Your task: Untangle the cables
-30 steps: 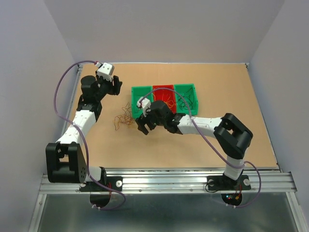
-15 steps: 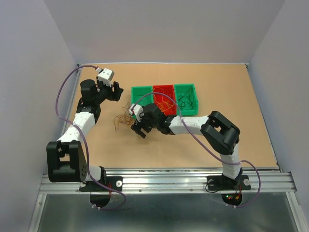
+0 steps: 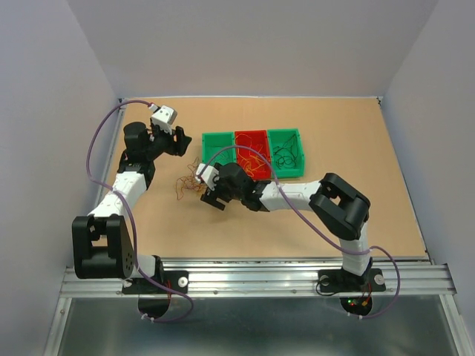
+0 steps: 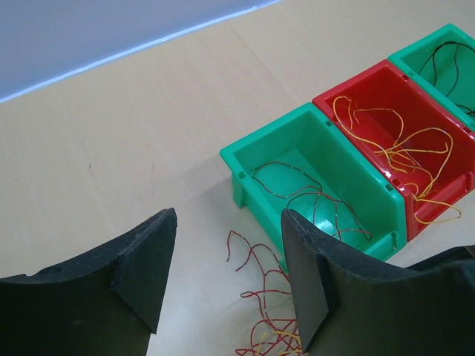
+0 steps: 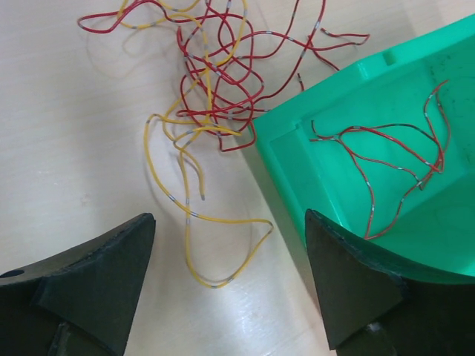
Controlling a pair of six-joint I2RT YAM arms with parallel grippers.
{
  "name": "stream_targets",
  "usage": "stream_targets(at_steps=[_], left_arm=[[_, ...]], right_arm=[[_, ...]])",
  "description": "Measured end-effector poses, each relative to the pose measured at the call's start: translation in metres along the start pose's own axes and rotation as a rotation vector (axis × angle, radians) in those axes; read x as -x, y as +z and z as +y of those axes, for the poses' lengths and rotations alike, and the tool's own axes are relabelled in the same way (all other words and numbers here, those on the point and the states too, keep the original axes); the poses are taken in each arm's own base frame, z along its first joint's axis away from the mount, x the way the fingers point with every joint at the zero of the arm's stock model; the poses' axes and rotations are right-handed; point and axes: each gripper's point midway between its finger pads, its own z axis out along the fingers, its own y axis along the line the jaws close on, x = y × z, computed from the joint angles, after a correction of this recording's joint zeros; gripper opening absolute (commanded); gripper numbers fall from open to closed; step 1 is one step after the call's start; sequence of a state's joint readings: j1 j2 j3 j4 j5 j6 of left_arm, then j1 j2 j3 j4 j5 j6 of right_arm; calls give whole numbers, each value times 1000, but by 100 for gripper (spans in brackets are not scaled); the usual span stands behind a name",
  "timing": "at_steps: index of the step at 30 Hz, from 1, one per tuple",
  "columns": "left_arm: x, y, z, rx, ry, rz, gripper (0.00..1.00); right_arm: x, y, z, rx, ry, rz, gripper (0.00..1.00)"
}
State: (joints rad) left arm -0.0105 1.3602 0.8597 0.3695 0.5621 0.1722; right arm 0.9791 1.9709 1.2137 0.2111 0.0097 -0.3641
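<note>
The tangled cables [image 5: 215,96] lie on the table [image 3: 260,222], touching the near-left corner of the left green bin [image 3: 218,135]. The right arm reaches low across to that corner, with the right gripper [image 5: 226,259] over the clump, jaws apart and empty. The left gripper [image 4: 223,274] hovers left of the bin, jaws apart and empty.

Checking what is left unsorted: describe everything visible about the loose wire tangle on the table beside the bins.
The loose tangle is a knot of hair-thin, curly red and yellow wires marked with small grey bands, all looped through one another. It lies flat on the tan table, right at the outer corner of the left green bin. One yellow strand trails out alone. Nothing grips it.
</note>
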Motion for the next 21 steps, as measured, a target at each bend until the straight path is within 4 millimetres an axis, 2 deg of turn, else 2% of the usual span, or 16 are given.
stream_targets(at_steps=[3,4,7,15,21], left_arm=[[0,0,-1,-6,2,0,69],[0,0,-1,-7,3,0,69],[-1,0,-1,-10,2,1,69],[-2,1,-3,-23,4,2,69],[-2,1,-6,-38,8,1,69]], right_arm=[[2,0,-2,-3,-18,-9,73],[3,1,-2,-4,-20,-14,65],[5,3,0,9,-29,-27,57],[7,4,16,92,-34,-47,53],[-1,10,25,132,-32,-21,24]])
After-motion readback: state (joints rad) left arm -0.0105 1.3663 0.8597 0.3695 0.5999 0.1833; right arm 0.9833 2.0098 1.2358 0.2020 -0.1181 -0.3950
